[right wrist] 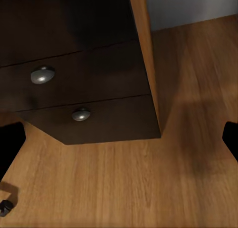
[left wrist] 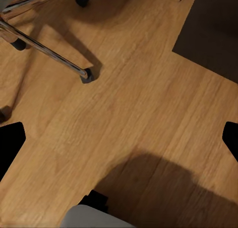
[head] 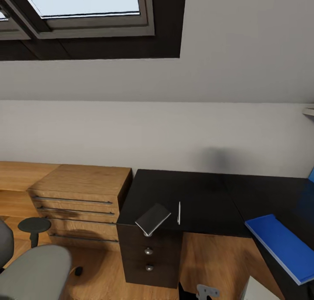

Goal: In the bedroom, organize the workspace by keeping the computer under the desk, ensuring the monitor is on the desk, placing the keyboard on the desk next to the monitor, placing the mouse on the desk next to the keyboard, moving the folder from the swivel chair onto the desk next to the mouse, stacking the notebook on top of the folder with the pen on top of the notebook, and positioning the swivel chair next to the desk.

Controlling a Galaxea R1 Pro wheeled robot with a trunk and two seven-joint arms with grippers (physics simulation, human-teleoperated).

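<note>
Blue folder (head: 283, 247) already lies flat on the desk (head: 196, 195), on the wing right of the drawer unit (head: 150, 256), its near edge cut off by the frame. Dark grey notebook (head: 152, 219) sits on the glossy black surface directly above the drawer unit, one corner overhanging the front edge. Pen (head: 179, 213) lies just beside the notebook, on the folder side, not touching it.

Step in hand, as I judge it: fetch the notebook for stacking on the folder. The overhanging corner is the best purchase; come in from the front edge rather than pressing down on a thin cover. Keep clear of the pen so it does not roll.

Swivel chair (head: 35, 269) stands off the drawer unit, in front of the wooden shelving; only seat, back edge and an armrest show. Chrome leg and castor (left wrist: 87, 75) seen over the floor.

Fingers of both arms: dark edge shapes only in the wrist views, probably spread apart, nothing between them. Monitor, keyboard, mouse, computer not made out; a blue sliver at the far right above the folder is unidentifiable.
</note>
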